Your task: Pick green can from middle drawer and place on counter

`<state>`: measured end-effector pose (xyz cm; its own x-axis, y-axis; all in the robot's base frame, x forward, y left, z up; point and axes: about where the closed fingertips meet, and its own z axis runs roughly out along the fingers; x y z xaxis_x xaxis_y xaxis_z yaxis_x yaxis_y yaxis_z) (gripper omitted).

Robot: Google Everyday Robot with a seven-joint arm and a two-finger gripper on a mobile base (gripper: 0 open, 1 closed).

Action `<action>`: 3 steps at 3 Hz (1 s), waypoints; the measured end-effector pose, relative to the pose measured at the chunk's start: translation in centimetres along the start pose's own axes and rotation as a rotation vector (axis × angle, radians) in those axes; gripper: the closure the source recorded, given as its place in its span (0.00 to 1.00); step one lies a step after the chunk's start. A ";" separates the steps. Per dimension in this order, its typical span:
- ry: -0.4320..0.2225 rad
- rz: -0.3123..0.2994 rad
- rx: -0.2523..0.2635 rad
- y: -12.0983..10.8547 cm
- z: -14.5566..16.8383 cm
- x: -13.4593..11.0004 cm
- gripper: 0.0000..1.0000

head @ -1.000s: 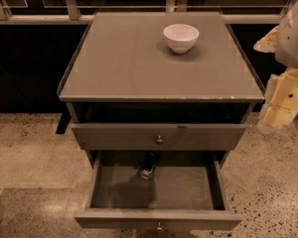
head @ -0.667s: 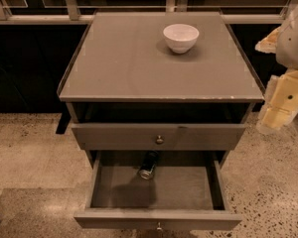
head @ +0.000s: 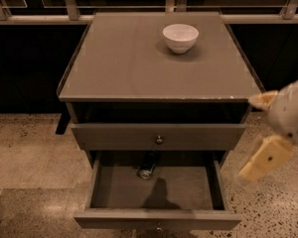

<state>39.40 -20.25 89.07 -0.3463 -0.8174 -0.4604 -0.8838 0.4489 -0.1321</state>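
Note:
The green can (head: 148, 168) lies on its side at the back of the pulled-out middle drawer (head: 105, 185), partly under the drawer front above it. The drawer's knob (head: 159, 227) shows at the bottom edge. The counter (head: 134, 63) is the flat grey-brown cabinet top. My gripper (head: 251, 137) hangs in the air to the right of the cabinet, level with the drawers and well apart from the can. Its two cream fingers (head: 266, 158) are spread apart and hold nothing.
A white bowl (head: 180, 37) stands on the counter at the back right. A drawer front with a round knob (head: 159, 139) sits above the open drawer, with a dark gap over it. A railing (head: 39, 19) runs behind the cabinet. Speckled floor (head: 25, 152) lies to both sides.
My gripper has moved down and slightly left, from beside the counter top to beside the drawers. The can, bowl and drawers have not moved.

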 end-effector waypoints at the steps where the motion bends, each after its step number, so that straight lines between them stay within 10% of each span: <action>1: -0.147 0.091 -0.086 0.9 8.1 0.4 0.00; 3: -0.238 0.162 0.082 -0.1 8.3 -0.7 0.00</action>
<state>42.30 -16.75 82.14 -0.3891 -0.6290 -0.6730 -0.7913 0.6023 -0.1055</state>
